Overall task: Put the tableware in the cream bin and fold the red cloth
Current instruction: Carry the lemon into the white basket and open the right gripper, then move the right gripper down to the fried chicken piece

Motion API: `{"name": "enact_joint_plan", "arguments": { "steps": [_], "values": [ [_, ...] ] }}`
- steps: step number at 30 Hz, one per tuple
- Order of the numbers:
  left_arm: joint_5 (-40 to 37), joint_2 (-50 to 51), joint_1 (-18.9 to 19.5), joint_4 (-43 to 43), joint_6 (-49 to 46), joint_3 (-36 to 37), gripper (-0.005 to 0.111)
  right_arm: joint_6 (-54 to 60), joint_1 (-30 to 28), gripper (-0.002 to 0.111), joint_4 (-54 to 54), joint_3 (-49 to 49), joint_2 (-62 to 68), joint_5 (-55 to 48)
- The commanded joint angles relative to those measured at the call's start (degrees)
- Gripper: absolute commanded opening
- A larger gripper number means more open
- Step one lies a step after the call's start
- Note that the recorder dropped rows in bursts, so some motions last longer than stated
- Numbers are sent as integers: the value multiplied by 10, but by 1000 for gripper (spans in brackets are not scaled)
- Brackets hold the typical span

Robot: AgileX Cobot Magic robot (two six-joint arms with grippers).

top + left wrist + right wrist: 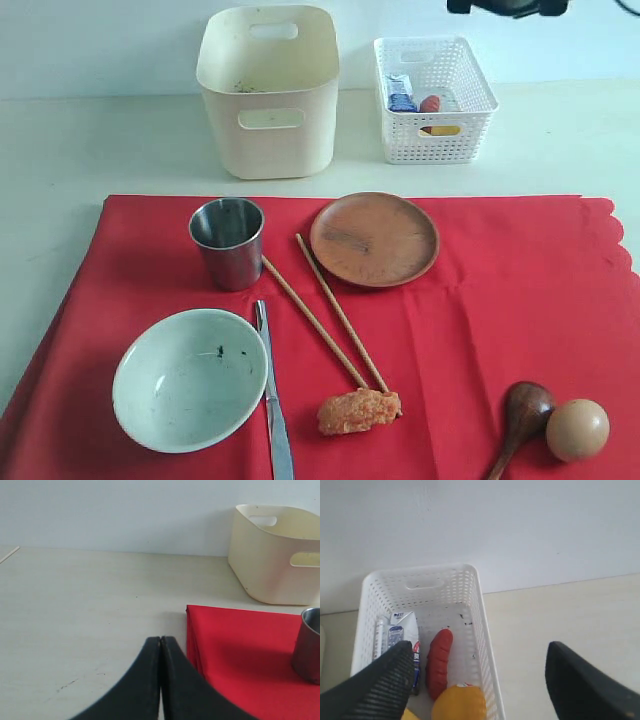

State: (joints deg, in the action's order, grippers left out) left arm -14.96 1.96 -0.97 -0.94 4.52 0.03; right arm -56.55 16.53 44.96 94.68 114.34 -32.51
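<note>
Hanging over the white basket (420, 577), the right gripper (479, 652) was seen spread wide and empty, the left gripper (160, 642) was seen pressed shut on nothing beside the red cloth (240, 645), and the two chopsticks (314, 321) were laid on that cloth, slanted from cup (229, 242) and plate (374, 238) to an orange lump of food (358, 411).

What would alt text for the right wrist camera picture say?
An open gripper hangs above a white lattice basket on a pale table. Inside lie a red sausage, a yellow-orange round item and a small carton.
</note>
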Motion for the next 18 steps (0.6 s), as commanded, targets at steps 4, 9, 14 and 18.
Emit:
{"name": "enact_joint_plan", "arguments": {
  "steps": [4, 9, 14, 18],
  "values": [
    [2, 3, -3, 3, -3, 0, 1, 194, -2, 66, -194, 5, -106, -135],
    [2, 3, -3, 3, -3, 0, 1, 254, -2, 34, -281, 5, -140, -234],
    [2, 3, -3, 3, -3, 0, 1, 296, 25, 0, -326, -37, -173, -253],
    [2, 3, -3, 3, -3, 0, 1, 290, 77, 0, -326, -92, -200, -239]
  ]
}}
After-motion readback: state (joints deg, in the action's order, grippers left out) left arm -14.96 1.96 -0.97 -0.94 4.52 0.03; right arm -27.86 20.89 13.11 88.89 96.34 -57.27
